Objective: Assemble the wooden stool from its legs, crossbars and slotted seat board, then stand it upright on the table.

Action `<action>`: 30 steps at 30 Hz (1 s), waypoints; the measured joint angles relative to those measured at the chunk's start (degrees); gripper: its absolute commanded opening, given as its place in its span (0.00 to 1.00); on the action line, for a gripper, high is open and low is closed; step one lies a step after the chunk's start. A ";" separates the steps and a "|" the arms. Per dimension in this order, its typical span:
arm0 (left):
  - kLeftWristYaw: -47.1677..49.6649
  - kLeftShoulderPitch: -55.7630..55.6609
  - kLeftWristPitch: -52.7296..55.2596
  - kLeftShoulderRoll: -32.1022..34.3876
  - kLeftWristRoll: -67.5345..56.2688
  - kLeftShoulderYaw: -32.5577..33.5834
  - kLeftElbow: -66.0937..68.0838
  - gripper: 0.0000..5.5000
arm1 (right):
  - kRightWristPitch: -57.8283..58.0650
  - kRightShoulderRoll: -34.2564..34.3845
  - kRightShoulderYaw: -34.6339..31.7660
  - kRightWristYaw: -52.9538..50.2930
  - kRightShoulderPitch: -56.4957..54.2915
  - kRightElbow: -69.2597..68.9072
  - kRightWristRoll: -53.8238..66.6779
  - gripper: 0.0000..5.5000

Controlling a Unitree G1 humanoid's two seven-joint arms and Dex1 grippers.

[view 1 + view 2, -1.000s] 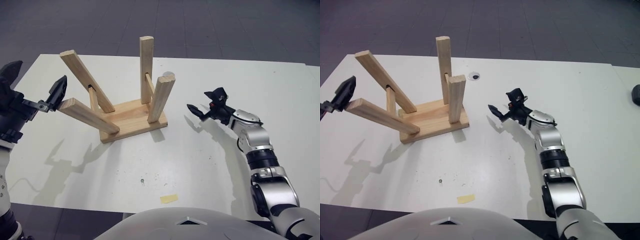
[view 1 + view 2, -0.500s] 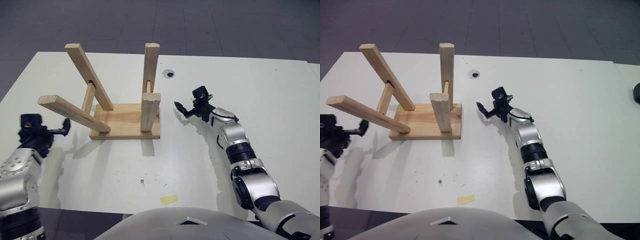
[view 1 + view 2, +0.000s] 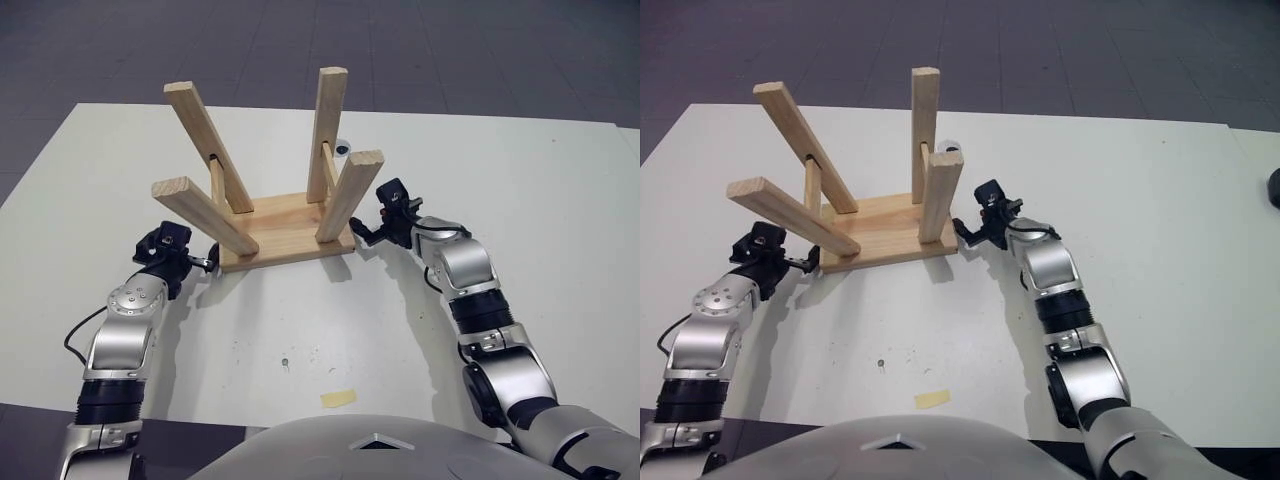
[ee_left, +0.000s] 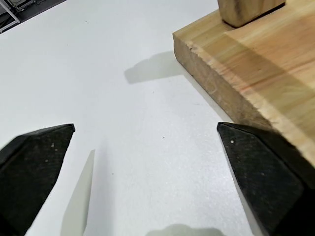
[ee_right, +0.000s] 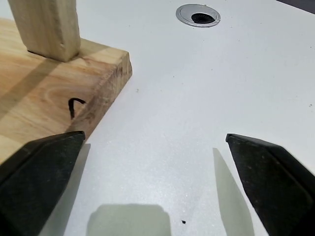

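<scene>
Stool (image 3: 285,222) sits upside down mid-worktop (image 3: 520,170), seat board (image 4: 261,64) flat on the surface, four legs (image 3: 349,195) pointing up, the two left ones splayed outward. Left pincer (image 3: 205,262) low at the board's near-left corner, fingers spread, gripping nothing. Right pincer (image 3: 368,232) at the board's right end, likewise spread and empty. Cable grommet (image 5: 198,15) just beyond the stool. Tape scrap (image 3: 338,397) near the front edge.

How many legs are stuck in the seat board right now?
4. Two on the robot's left lean outward: the far-left leg and the near-left leg. Two on the right: the upright far-right leg and the tilted near-right leg. None looks hidden.
</scene>
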 measured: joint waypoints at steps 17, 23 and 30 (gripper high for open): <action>-0.37 -5.60 3.25 -5.17 4.41 -8.27 -1.43 0.98 | 15.85 -6.92 -3.25 -0.31 0.84 -9.30 -0.24 0.97; -0.37 -5.91 4.45 -7.39 4.41 -8.69 -2.13 0.98 | 20.94 -8.81 -3.87 -0.25 2.66 -14.23 -0.24 0.97; -0.64 -6.66 5.93 -9.83 3.97 -9.14 -2.10 0.84 | 22.02 -10.08 -4.49 -0.26 3.92 -16.09 -0.27 0.84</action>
